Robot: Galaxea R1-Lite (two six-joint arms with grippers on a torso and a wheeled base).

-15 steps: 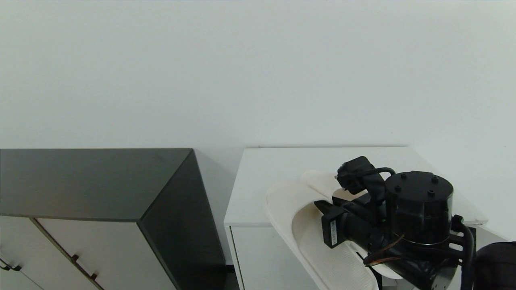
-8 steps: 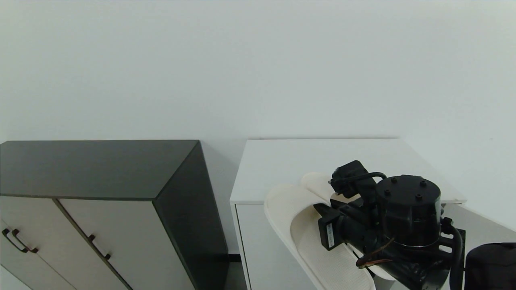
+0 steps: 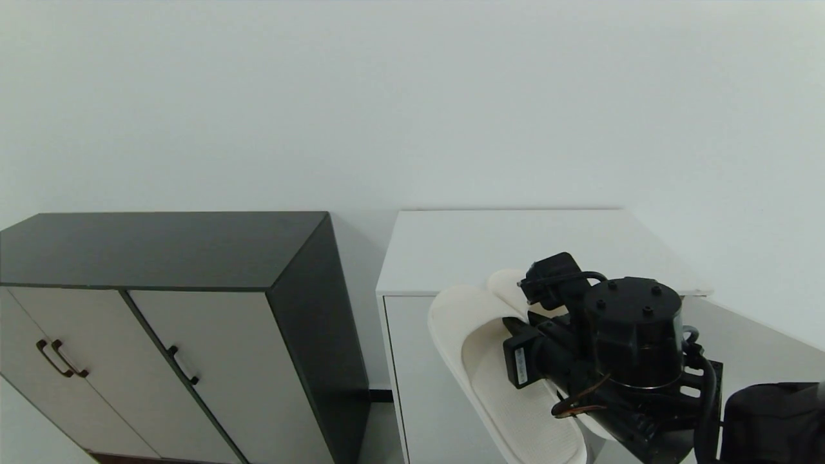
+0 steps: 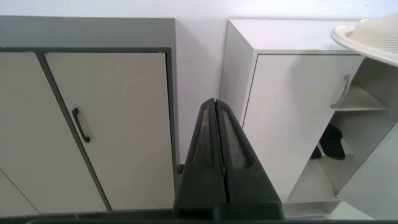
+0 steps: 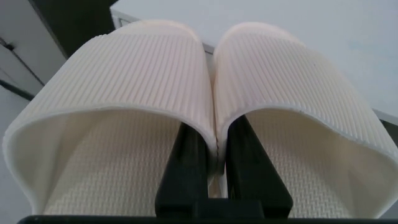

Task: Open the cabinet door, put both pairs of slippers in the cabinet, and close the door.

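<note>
A pair of cream slippers (image 3: 509, 386) hangs in the air in front of the white cabinet (image 3: 509, 245), near its top front edge. My right gripper (image 5: 216, 140) is shut on the two slippers' inner walls, pinching the one slipper (image 5: 137, 81) against the other (image 5: 292, 81). In the left wrist view the white cabinet (image 4: 292, 112) has one door with a handle (image 4: 341, 92) shut, and beside it an open side with shelves (image 4: 354, 102). A dark item (image 4: 333, 142) lies on a lower shelf. My left gripper (image 4: 216, 102) is shut and empty, low before the gap between the cabinets.
A dark-topped cabinet (image 3: 167, 248) with beige doors and dark handles (image 3: 184, 364) stands to the left of the white one. A plain wall runs behind both. The white cabinet's swung-out door panel (image 3: 767, 335) slants at the right.
The whole head picture has shifted, so more of both cabinets' fronts shows. The slippers stay in my right gripper, now off the white cabinet's top and in front of it.
</note>
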